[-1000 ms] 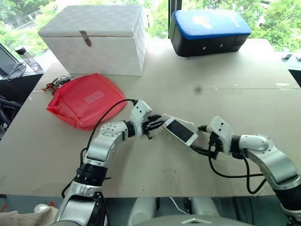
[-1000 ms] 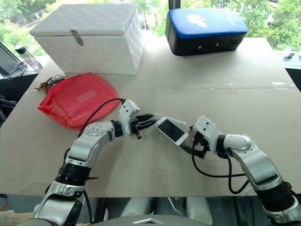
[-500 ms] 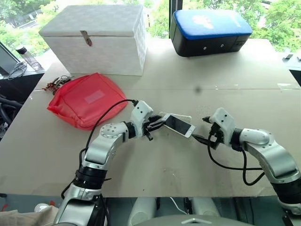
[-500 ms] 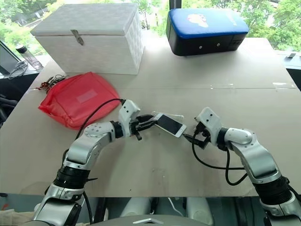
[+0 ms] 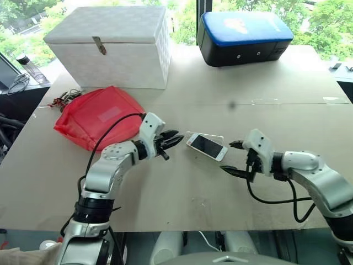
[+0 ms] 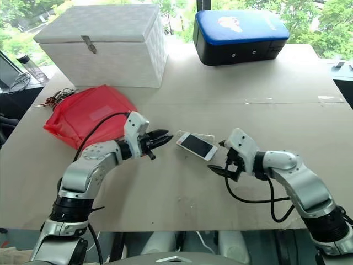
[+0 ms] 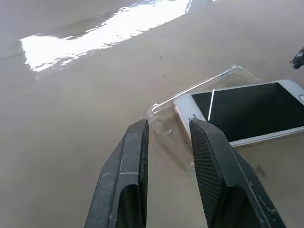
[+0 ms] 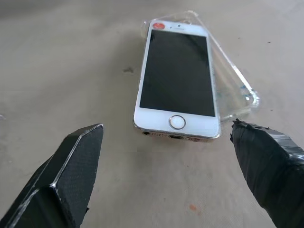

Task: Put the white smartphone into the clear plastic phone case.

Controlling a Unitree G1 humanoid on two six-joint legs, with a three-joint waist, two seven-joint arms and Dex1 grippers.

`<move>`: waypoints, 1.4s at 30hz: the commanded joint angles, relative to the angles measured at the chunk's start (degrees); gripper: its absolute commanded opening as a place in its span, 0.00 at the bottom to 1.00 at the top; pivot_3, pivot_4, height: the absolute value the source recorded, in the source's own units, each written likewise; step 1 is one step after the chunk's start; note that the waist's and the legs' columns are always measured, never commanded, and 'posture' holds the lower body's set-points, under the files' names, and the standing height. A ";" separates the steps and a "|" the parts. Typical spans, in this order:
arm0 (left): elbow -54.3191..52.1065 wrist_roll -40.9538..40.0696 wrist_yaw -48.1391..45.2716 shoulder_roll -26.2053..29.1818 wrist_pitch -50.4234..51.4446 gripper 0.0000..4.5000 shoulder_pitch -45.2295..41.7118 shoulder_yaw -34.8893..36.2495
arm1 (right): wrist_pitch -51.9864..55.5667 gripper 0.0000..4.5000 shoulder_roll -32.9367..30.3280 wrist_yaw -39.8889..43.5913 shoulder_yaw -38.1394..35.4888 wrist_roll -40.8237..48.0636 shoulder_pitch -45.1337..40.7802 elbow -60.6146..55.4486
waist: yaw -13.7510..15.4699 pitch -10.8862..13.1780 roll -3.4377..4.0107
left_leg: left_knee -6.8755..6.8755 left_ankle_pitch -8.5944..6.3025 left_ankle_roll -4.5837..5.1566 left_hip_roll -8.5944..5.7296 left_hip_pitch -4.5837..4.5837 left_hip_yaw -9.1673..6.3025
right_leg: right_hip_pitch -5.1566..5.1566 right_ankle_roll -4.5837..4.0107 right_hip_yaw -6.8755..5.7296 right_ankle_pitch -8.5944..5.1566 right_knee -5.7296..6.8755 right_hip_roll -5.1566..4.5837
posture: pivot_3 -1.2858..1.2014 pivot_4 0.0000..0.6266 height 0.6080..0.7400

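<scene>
The white smartphone [image 5: 206, 147] lies screen up on the table, between my two grippers. It rests skewed on the clear plastic phone case [image 8: 232, 85], whose rim and one corner [image 7: 164, 111] stick out beside it. My left gripper [image 5: 179, 136] hangs a short way left of the phone, fingers a little apart with nothing between them. Its fingertips [image 7: 137, 130] point at the case's near corner without touching it. My right gripper [image 5: 227, 157] stands wide open just right of the phone's home-button end [image 8: 176, 122], clear of it.
A red pouch [image 5: 96, 116] lies at the left behind my left arm, with a tangle of small items [image 5: 63, 99] beside it. A white lidded box [image 5: 113, 44] and a black case with a blue top [image 5: 245, 36] stand at the back. The table's front edge [image 5: 182, 227] runs close below my arms.
My left gripper has drawn back to the left, off the phone's end. The phone, raised and tilted between the grippers before, now lies flat on the case. The right gripper hardly moved.
</scene>
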 commanded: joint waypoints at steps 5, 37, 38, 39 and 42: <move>-9.58 -6.36 -5.06 2.69 -1.33 0.30 5.30 3.43 | -3.14 1.00 2.30 -4.16 1.01 -4.55 -2.02 1.65 | 0.22 0.00 0.00 | -0.01 0.00 -0.01 0.00 0.00 0.00 | -0.02 0.00 0.01 0.00 0.00 -0.02 | 0.52 0.24 1.00; -4.57 -7.79 -11.51 5.97 -11.13 0.27 12.03 4.73 | -7.05 0.11 11.35 2.65 6.99 -4.17 -20.41 19.97 | -1.29 0.01 0.02 | -0.04 0.00 0.00 0.02 0.05 0.04 | -0.04 -0.01 0.04 0.00 0.04 0.00 | 0.52 0.24 1.00; -4.73 -8.16 -11.81 6.20 -10.93 0.22 11.73 4.83 | -7.84 0.01 12.28 3.18 8.11 -5.02 -21.79 22.75 | -1.35 0.01 0.02 | -0.05 0.00 0.00 0.02 0.03 0.04 | -0.05 -0.01 0.03 0.00 0.03 0.00 | 0.52 0.24 1.00; -4.85 -8.45 -11.87 6.41 -10.63 0.16 11.45 4.94 | -8.96 0.00 12.81 3.88 9.27 -6.06 -22.92 25.06 | -1.38 0.01 0.02 | -0.04 0.00 0.00 0.02 0.02 0.04 | -0.06 -0.01 0.03 0.00 0.03 -0.01 | 0.52 0.24 1.00; -5.21 -9.72 -13.06 7.27 -9.05 0.01 10.84 4.68 | -11.62 0.00 13.16 6.40 11.31 -7.88 -24.73 28.72 | -1.31 0.01 0.02 | -0.04 0.00 0.00 0.01 0.02 0.02 | -0.06 -0.01 0.00 0.00 0.03 -0.01 | 0.52 0.24 1.00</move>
